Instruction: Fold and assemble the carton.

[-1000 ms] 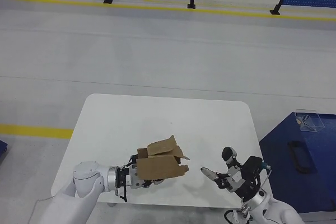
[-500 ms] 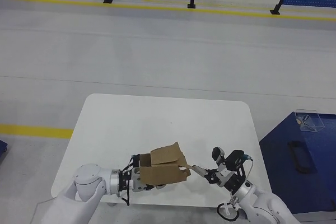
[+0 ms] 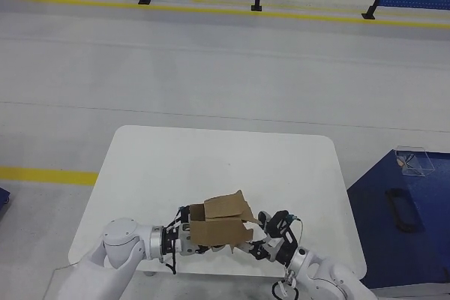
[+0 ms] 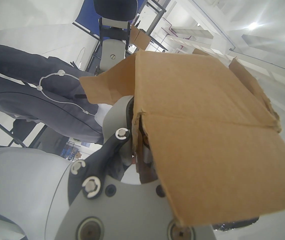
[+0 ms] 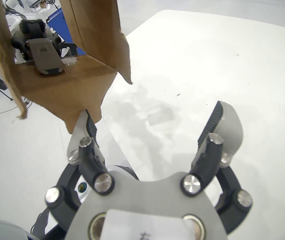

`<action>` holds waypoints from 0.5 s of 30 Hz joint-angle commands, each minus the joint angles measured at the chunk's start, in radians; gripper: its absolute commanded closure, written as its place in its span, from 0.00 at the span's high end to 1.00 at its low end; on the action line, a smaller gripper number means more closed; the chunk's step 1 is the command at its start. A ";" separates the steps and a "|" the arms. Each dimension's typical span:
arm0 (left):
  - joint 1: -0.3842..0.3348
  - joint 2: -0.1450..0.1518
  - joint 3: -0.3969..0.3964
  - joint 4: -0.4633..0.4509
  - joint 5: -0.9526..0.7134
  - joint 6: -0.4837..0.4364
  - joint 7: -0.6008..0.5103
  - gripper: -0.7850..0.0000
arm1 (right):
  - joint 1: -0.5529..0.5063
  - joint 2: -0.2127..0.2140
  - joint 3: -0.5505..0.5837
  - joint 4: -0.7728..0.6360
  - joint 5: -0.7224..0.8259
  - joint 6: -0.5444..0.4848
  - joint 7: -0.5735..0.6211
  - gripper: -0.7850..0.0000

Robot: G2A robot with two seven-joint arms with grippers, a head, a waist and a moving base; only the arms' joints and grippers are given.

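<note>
While the left gripper [image 3: 187, 238] is clamping one wall of the carton [image 3: 223, 221], the brown cardboard is hanging well above the white table [image 3: 210, 157] by its near edge, between the two arms in the top view. In the right wrist view one of the left gripper's fingers [image 5: 44, 58] is pressing flat on the inside of a carton panel, and the left wrist view is showing the same wall nipped at its edge, so this hand is pinching the cardboard. The carton is standing open as a hollow sleeve, its end flaps hanging loose and splayed rather than tucked in, and its torn edges are showing along the flaps. A creased outer panel is facing the left wrist camera, with a smaller flap sticking out beside it. The right gripper [image 5: 152, 123] is sitting just beside the open end of the carton, well above the table's edge, with its jaws spread wide and only bare table showing between them. One of its fingertips [image 5: 90, 126] is lying right at the corner of the lowest flap, seemingly touching it, while the other is staying well clear of the cardboard. A blue cabinet [image 3: 412, 217] is standing on the grey floor off to the table's right.
</note>
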 commanded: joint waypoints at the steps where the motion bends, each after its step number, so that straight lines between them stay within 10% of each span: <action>1: -0.005 -0.001 0.006 0.006 -0.003 -0.002 0.003 0.00 | 0.009 -0.001 0.003 -0.001 0.015 -0.003 -0.004 1.00; 15: -0.029 -0.002 0.019 0.052 -0.018 0.000 0.056 0.00 | -0.080 0.015 0.155 -0.113 0.076 -0.037 -0.027 1.00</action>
